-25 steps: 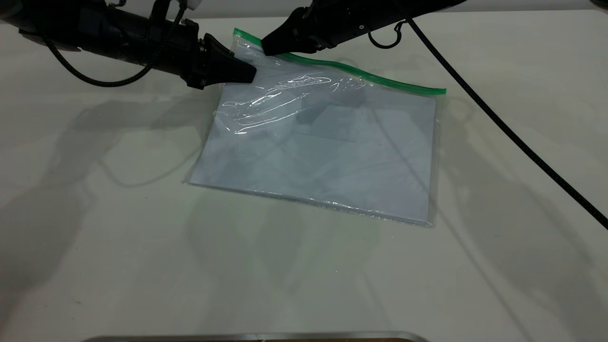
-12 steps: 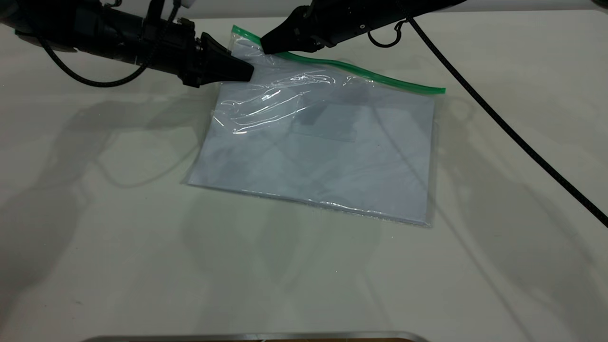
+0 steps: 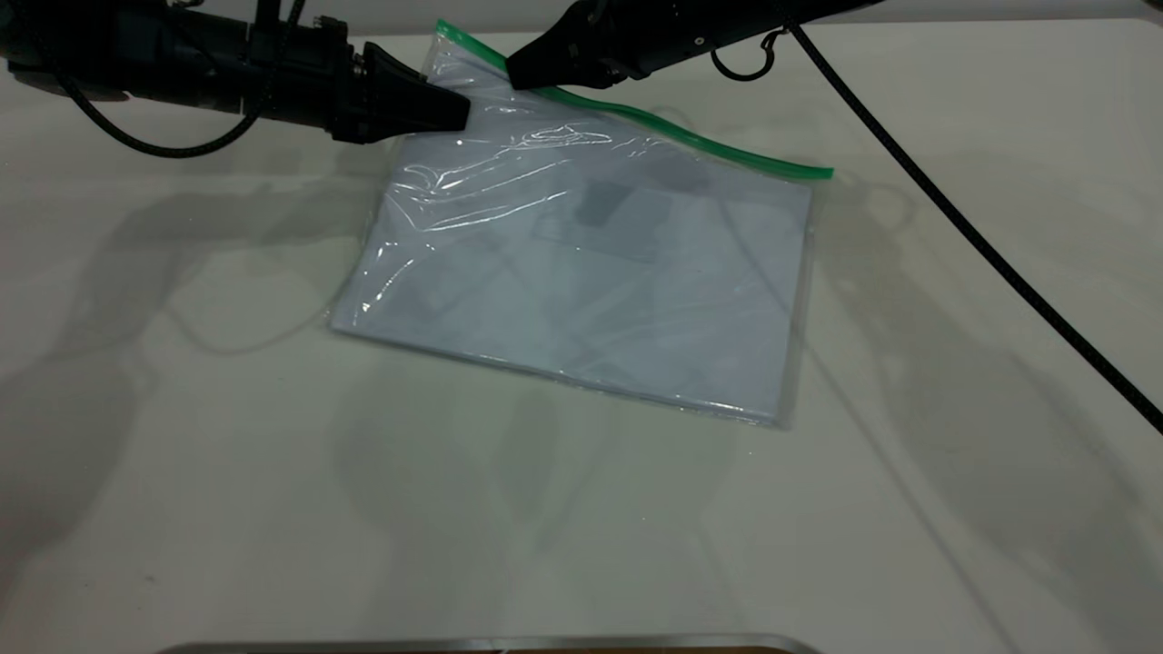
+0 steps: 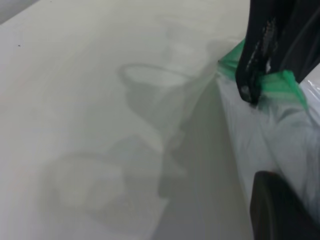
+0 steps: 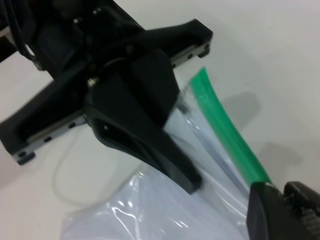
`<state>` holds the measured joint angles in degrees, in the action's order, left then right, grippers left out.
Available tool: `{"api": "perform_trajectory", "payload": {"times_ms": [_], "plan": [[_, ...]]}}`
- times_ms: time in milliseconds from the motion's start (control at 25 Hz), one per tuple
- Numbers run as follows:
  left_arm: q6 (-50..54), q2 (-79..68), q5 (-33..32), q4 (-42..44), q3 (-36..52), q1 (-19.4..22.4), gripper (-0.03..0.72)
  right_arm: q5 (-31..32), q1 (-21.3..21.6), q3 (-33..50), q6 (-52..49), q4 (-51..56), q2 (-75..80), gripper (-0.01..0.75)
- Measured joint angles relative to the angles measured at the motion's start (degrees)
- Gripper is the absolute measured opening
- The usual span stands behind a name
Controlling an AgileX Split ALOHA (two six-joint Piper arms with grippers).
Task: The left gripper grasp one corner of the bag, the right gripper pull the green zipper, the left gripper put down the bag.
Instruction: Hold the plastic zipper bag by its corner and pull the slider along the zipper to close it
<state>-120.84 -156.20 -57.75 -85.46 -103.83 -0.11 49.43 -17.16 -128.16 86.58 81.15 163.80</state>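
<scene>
From my station I see the bag point(image 3: 581, 263) lying across the middle of the counter point(image 3: 273, 509), white sheets inside it and a small clear pocket near its centre, with its far left corner raised off the surface and the plastic there pulled into shiny creases. My left tool point(image 3: 450, 109) comes in from the left edge of the exterior view, and its fingers are pinched together on that raised corner of the bag, just below the green edge; the right wrist view shows the same dark fingers point(image 5: 150, 145) pressed onto the clear plastic beside the green strip. The green zipper point(image 3: 672, 132) runs along the far long edge of the bag, climbing from the flat right end up to the lifted corner. My right tool point(image 3: 516, 77) reaches in from the upper right and sits on the green zipper close to that corner, near the left tool; in the left wrist view its dark fingertip point(image 4: 250, 85) presses on the green strip point(image 4: 280, 85), so it looks closed on it. The slider tab itself I cannot make out. A black cable point(image 3: 981, 245) trails from the right arm over the counter.
</scene>
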Motion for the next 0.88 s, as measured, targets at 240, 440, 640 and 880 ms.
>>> {"api": "perform_trajectory", "payload": {"times_ms": [240,440,640,880], "plan": [[0.1,-0.1,-0.6,-0.4,0.0,0.6,0.05,-2.2,0.0,0.0,0.0,-1.9,0.0,0.037],[-0.1,-0.1,-0.8,-0.7,0.0,0.6,0.05,-2.7,0.4,0.0,0.0,-2.9,0.0,0.038],[-0.1,-0.1,-1.3,-1.5,0.0,0.7,0.05,-1.4,2.4,0.0,0.0,-4.1,0.0,0.04],[-0.1,-0.1,-2.1,-1.9,0.0,1.3,0.05,-0.8,5.1,0.0,-2.4,-9.5,0.0,0.041]]}}
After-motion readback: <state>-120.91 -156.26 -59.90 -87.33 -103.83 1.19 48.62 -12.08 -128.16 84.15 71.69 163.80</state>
